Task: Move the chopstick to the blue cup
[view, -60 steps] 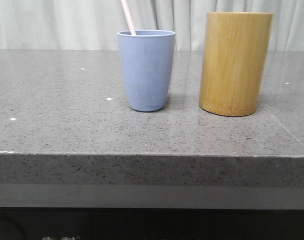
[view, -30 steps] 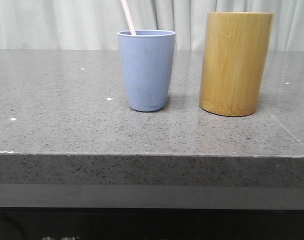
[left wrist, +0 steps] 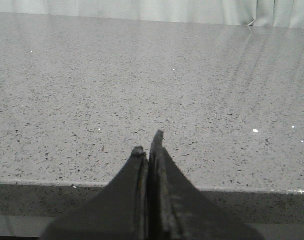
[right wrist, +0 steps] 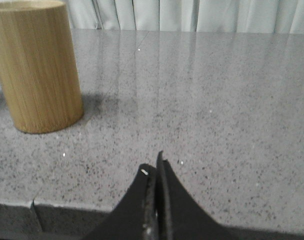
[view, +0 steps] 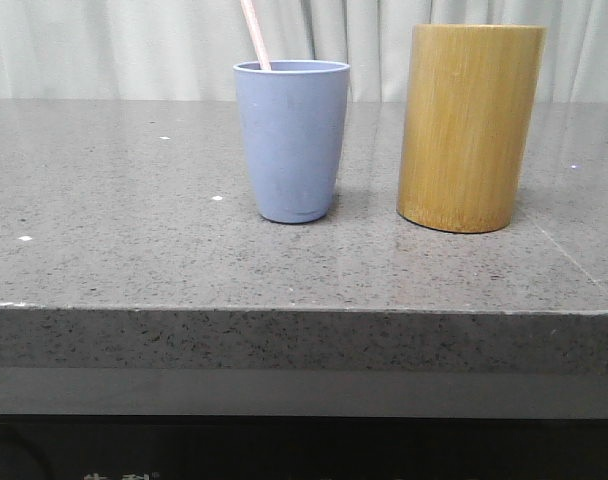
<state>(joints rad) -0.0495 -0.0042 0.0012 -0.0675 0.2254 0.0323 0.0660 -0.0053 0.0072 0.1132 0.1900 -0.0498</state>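
The blue cup [view: 291,140] stands upright on the grey stone table [view: 124,250], left of centre. A pale pinkish chopstick [view: 255,34] sticks out of its rim and leans left, running out of the top of the front view. My left gripper [left wrist: 148,145] is shut and empty, low at the table's front edge, with only bare table before it. My right gripper [right wrist: 153,167] is shut and empty, also at the front edge, with the bamboo cylinder [right wrist: 36,65] well ahead of it and off to one side. Neither gripper shows in the front view.
The taller yellow-brown bamboo cylinder [view: 471,127] stands to the right of the blue cup with a small gap between them. A pale curtain [view: 134,45] hangs behind the table. The table's front edge [view: 304,312] runs across the front view.
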